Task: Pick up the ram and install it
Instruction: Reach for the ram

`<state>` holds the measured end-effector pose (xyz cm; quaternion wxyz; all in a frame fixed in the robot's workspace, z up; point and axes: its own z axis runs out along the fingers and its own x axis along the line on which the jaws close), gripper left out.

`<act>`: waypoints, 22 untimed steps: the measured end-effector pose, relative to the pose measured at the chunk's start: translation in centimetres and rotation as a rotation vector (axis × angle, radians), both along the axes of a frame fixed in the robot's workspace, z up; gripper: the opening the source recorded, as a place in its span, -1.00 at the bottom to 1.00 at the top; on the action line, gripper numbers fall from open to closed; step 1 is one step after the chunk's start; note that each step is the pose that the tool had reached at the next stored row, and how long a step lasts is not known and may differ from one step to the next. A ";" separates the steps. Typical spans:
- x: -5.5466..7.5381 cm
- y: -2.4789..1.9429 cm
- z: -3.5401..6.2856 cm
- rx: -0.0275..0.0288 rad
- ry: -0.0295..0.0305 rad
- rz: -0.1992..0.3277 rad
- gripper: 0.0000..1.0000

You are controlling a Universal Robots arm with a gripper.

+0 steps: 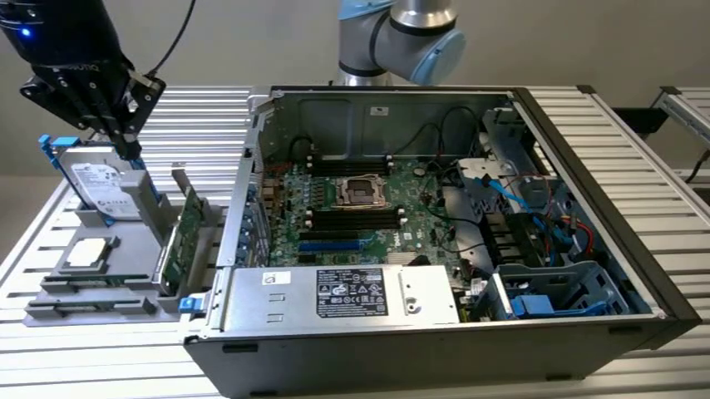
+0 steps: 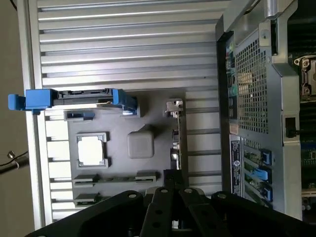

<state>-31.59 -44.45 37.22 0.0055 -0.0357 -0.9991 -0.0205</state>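
The pincer (image 1: 130, 150) hangs over the holder (image 1: 125, 253) beside the open case (image 1: 444, 357), its fingers drawn together and empty. The ram (image 1: 98, 281) stands on edge in a holder slot, likely so its top edge can be gripped.

A ribbed aluminium table (image 1: 199, 116) is standing in front of a plain beige wall (image 1: 255, 41), and its long parallel slats are catching soft, even light.

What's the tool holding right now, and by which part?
Nothing that shows. The tool hangs above the hard drive on the grey tray; the ram lies in the tray.
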 end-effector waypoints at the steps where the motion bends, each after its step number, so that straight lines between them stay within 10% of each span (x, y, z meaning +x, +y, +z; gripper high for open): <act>1: -0.4 -0.09 -0.04 0.0000 0.0000 0.000 -0.79; 22: -5.8 -1.68 -1.03 0.0000 0.0040 0.000 -0.79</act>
